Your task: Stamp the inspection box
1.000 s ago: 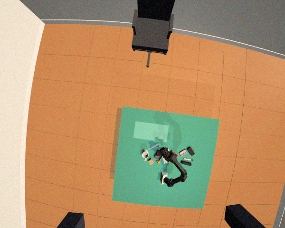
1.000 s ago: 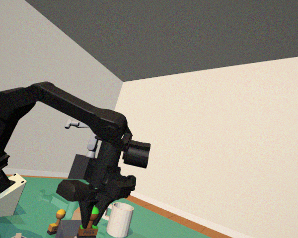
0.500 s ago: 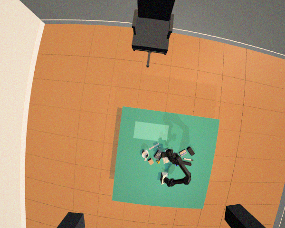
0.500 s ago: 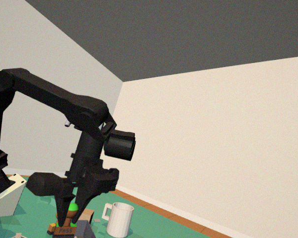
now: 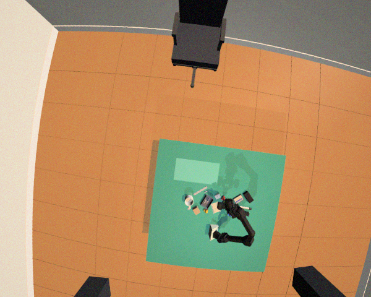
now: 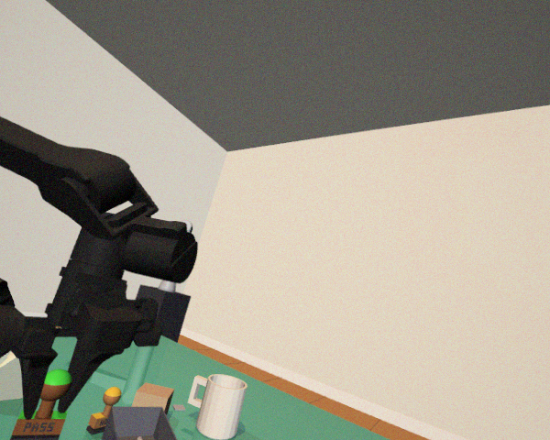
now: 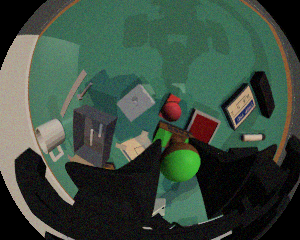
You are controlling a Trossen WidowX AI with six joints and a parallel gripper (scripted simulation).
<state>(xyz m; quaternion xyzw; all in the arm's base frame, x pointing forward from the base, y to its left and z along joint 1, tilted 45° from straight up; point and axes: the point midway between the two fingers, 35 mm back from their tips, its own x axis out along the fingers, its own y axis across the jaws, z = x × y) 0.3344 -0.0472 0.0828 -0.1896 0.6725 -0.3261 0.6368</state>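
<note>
My gripper (image 6: 45,411) (image 7: 174,143) is shut on the PASS stamp (image 6: 39,427) (image 7: 180,162), which has a green knob, a brown handle and a PASS label. The stamp is roughly upright; its printing face is out of sight, and its height above the bench cannot be told. The red ink pad (image 7: 204,126) lies open, just right of the stamp in the wrist view. The cream card (image 5: 215,208) (image 7: 129,146) lies to the left of the stamp there, partly behind a finger. No print can be made out on it.
A red-knobbed stamp (image 7: 171,111) and a grey square (image 7: 136,102) are beyond the held stamp. A yellow-knobbed stamp (image 6: 111,396), a dark open box (image 6: 137,416) (image 7: 85,132) and a white mug (image 6: 221,407) (image 7: 50,135) are on one side, a blue-labelled box (image 7: 240,106) on the other.
</note>
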